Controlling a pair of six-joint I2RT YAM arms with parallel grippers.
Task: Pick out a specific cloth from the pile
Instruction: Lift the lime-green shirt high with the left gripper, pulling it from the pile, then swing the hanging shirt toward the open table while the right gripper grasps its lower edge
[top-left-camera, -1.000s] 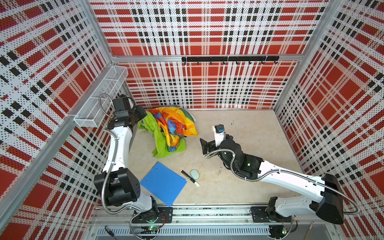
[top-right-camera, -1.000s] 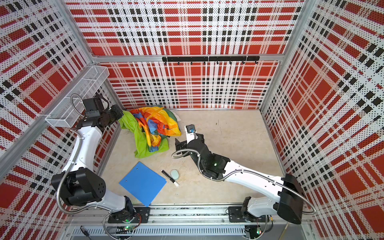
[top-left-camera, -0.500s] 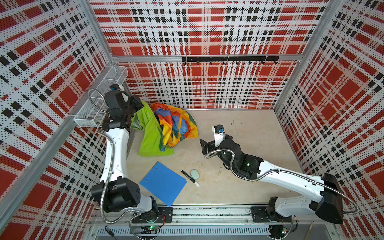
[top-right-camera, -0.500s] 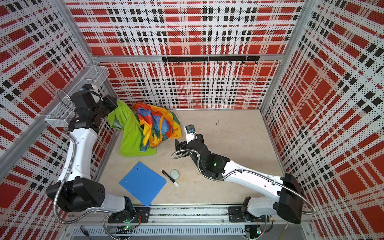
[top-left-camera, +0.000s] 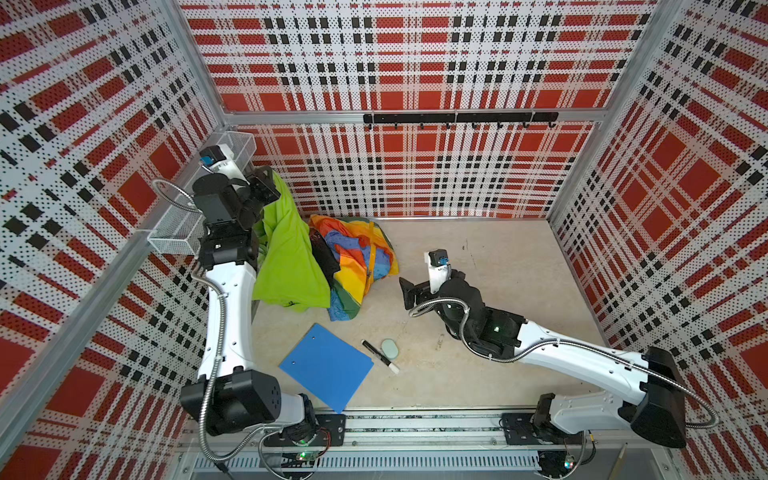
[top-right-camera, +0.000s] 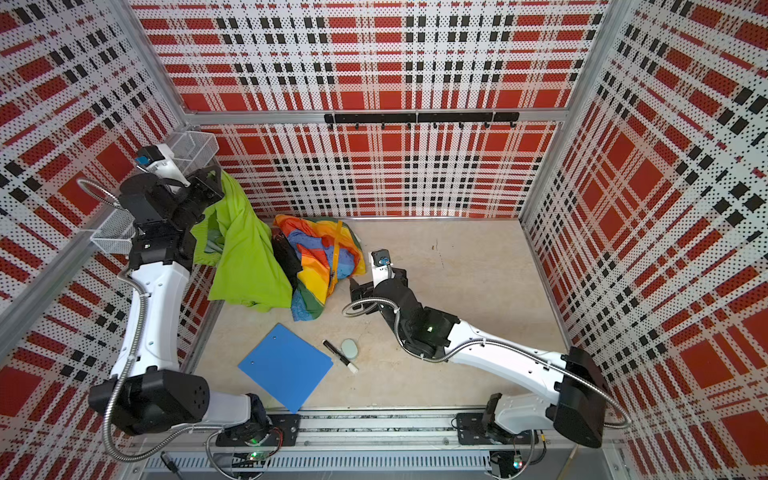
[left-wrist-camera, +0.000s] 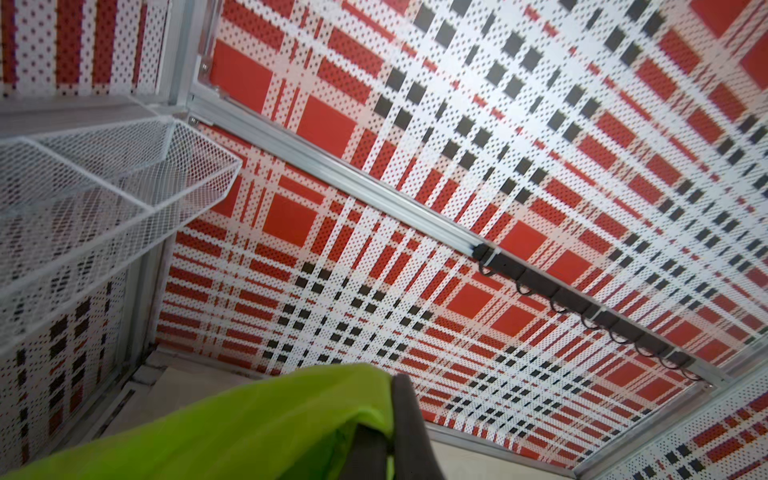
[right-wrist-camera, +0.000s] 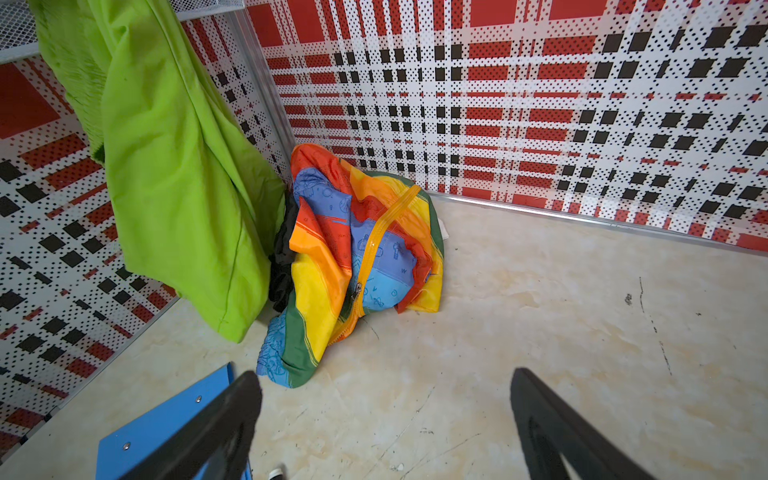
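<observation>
One tool (top-left-camera: 268, 188) aloft — cloth (top-left-camera: 291, 257) in grip

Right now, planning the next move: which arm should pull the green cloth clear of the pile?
Left: the left gripper holds the hanging green cloth; the right gripper is open and empty, off the pile.

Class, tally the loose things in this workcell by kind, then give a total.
Fabrics clearly seen: 3 (lime-green cloth, rainbow fabric, black garment)
Blue folder: 1
Marker: 1
Pale oval object: 1
Total: 6
</observation>
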